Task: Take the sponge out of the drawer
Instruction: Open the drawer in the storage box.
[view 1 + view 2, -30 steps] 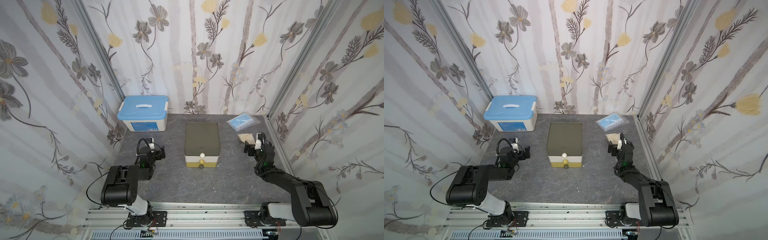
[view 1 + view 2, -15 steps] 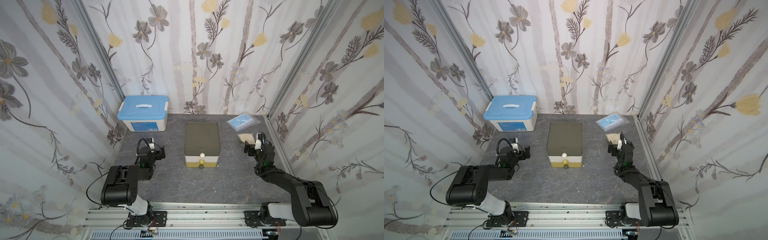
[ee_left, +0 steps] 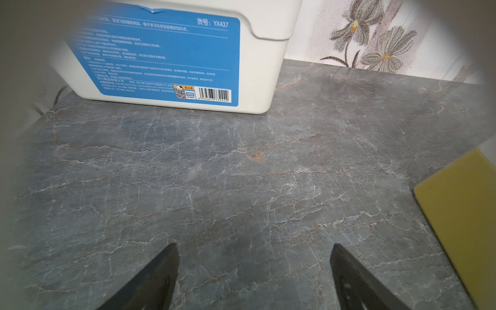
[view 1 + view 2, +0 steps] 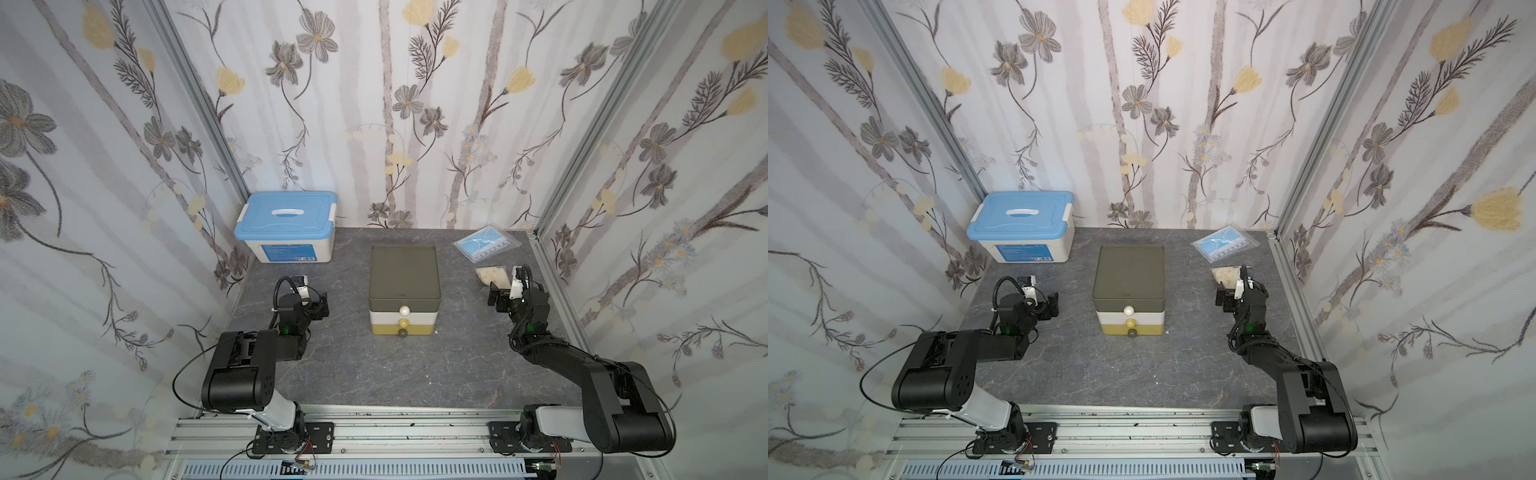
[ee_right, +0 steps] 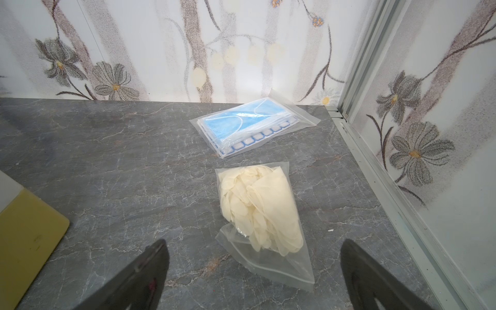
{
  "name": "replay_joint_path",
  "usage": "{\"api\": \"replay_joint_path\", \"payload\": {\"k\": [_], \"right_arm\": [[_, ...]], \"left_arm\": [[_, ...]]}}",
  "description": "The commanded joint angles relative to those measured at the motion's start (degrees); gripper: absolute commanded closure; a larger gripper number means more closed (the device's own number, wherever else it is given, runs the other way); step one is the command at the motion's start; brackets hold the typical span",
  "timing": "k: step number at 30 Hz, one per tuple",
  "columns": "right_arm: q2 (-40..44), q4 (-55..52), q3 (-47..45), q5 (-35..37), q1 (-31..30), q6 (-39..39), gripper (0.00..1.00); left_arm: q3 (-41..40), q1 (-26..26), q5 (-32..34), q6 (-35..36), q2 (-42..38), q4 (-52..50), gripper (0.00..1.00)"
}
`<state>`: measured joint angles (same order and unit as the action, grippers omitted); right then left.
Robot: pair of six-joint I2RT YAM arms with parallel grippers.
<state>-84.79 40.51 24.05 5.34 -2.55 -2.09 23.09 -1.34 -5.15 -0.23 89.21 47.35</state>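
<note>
The sponge cannot be seen in any view; closed drawer fronts are all that shows. The small plastic chest of drawers (image 4: pixel 404 270) (image 4: pixel 1128 270) stands in the middle of the dark grey marble-patterned counter (image 4: pixel 374 374) in both top views, front toward the arms. It has a flat olive-green top and three stacked drawers, all pushed in. The olive top drawer has a round white knob (image 4: pixel 404 310), the white middle drawer a yellow knob (image 4: pixel 402 321), and the mustard-yellow bottom drawer a dark knob (image 4: pixel 402 332).

The left end effector (image 4: pixel 321 308) (image 3: pixel 255 249) sits low over the counter, left of the chest and apart from it. Its fingers are spread with only bare stone between them. Ahead of it, at the back left corner, stands a white plastic storage box with a blue lid (image 4: pixel 286 226) and a blue printed label. The chest's yellow side shows at the edge of the left wrist view.

The right end effector (image 4: pixel 496 296) (image 5: pixel 253 247) is right of the chest, jaws wide and empty. A clear bag of cream rubber gloves (image 5: pixel 259 209) lies just ahead of it, its near end reaching between the fingers and touching neither. Beyond that, by the floral wall (image 5: pixel 241 40), lies a clear zip bag of blue face masks (image 5: pixel 249 126).
</note>
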Motion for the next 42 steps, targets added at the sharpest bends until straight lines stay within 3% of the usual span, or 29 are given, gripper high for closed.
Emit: {"api": "replay_joint_path", "payload": {"k": [1,4,9,12,15,20,23,32,42], "right_arm": [[0.86,-1.56,1.48,0.02,0.16,0.07,0.08],[4.17,-15.49,7.84,1.49,0.26,-0.15,0.20],[13.99,-30.68,12.83,0.78,-0.09,-1.56,0.33],[17.93,-40.52,16.30,-2.55,-0.34,-3.57,0.37],[20.94,-47.15,17.91,-6.16,-1.28,-5.25,0.33],[26.05,-52.19,18.31,-20.10,-2.28,-9.60,0.37],[27.97,-55.59,19.14,-24.18,-5.06,-11.19,0.38],[33.72,-58.80,18.27,-23.98,-19.56,-16.39,0.41],[34.60,-59.01,14.58,-20.78,-33.21,-21.74,0.45]], "left_arm": [[2.69,-0.15,1.46,-0.56,-2.27,-3.55,0.19],[9.31,0.02,0.63,-0.01,-7.05,-18.75,0.26],[17.07,0.99,-4.43,-1.46,-12.34,-28.95,0.27],[25.24,2.71,-9.65,-0.55,-11.75,-36.50,0.28],[30.87,4.57,-14.17,-0.22,-9.92,-38.19,0.25],[46.41,7.88,-25.04,2.22,-0.28,-49.41,0.24],[54.92,10.70,-28.41,4.36,6.11,-54.97,0.25],[66.93,13.94,-31.12,5.12,16.62,-58.43,0.28],[70.07,17.99,-33.82,2.96,20.91,-56.94,0.31]]}}
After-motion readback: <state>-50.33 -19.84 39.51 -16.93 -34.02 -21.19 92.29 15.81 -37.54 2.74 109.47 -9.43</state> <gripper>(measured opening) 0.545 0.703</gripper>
